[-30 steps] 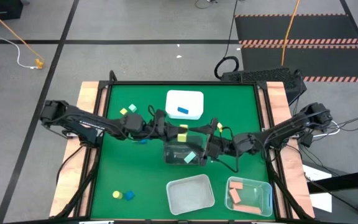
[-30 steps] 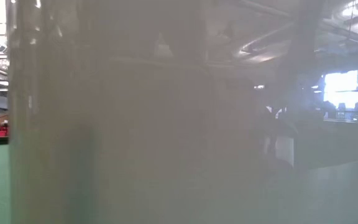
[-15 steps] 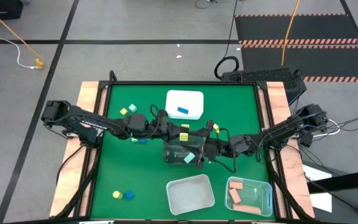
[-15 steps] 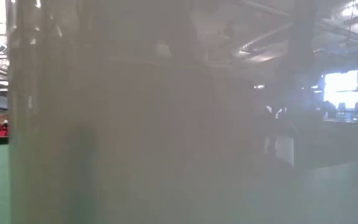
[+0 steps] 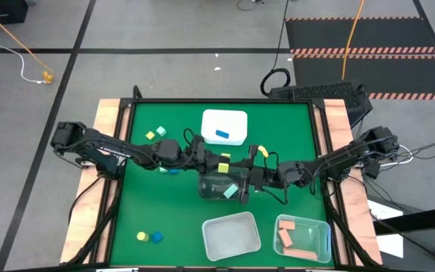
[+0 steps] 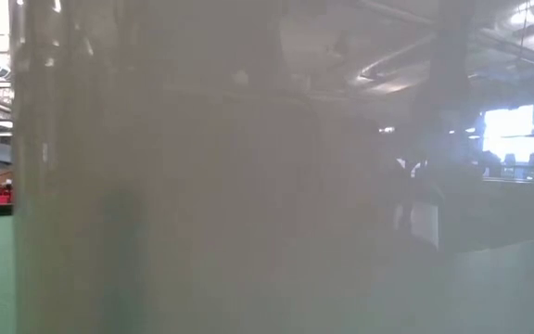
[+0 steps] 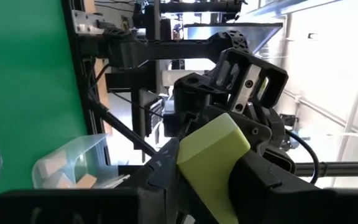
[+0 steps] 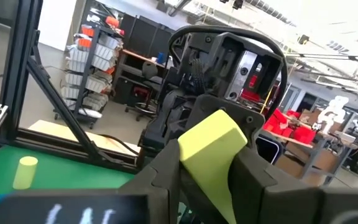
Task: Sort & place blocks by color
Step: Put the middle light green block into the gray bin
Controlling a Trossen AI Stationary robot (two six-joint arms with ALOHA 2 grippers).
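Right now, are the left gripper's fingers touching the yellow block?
Touching. The left wrist view shows the left gripper clamping the yellow block, with both dark fingers pressed against its sides.

An industrial robotics lab: grey concrete floor (image 5: 165,30), striped hazard-tape mats (image 5: 368,38), metal parts shelving (image 8: 95,68), exposed ceiling ducts (image 6: 406,56).

Dark jointed arms, black looping cables

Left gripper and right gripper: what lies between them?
A single yellow block; it shows in the high view and close up in both wrist views.
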